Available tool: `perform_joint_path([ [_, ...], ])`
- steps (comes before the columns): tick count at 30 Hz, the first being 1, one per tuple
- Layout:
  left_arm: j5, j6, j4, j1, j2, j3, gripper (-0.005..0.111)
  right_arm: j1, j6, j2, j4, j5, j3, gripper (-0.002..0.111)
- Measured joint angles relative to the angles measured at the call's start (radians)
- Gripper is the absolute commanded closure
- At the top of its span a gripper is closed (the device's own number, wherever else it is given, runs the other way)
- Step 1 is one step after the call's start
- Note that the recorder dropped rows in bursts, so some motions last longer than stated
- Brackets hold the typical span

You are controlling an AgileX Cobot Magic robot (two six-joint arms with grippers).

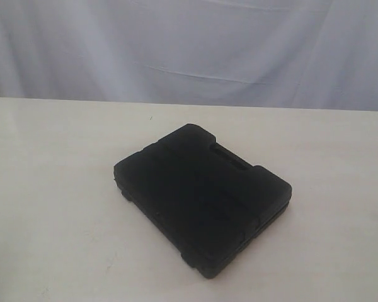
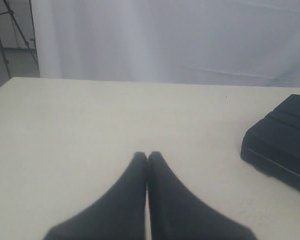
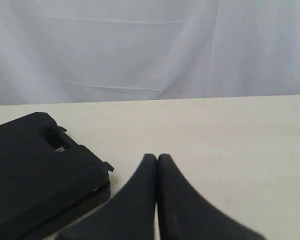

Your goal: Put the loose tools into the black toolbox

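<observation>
The black toolbox (image 1: pixel 201 195) lies flat with its lid down in the middle of the pale table, its handle end toward the back right. A corner of the toolbox (image 2: pixel 282 140) shows in the left wrist view, and the toolbox (image 3: pixel 37 170) fills the lower left of the right wrist view. My left gripper (image 2: pixel 147 156) is shut and empty above bare table beside the box. Likewise my right gripper (image 3: pixel 156 158) is shut with nothing in it, close to the box. The utility knife, tape measure, tape roll and pliers are out of view. Neither gripper shows in the exterior view.
The pale table (image 1: pixel 50 189) runs back to a white curtain (image 1: pixel 189 50). A tripod leg (image 2: pixel 2 37) stands off the table's far corner in the left wrist view.
</observation>
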Motion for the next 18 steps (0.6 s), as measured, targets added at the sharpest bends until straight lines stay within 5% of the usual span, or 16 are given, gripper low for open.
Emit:
perform_joint_path([
  [18, 0.0, 0.0, 0.0, 0.0, 0.0, 0.0, 0.107, 0.0, -0.014, -0.005, 0.0, 0.184, 0.002, 0.109],
])
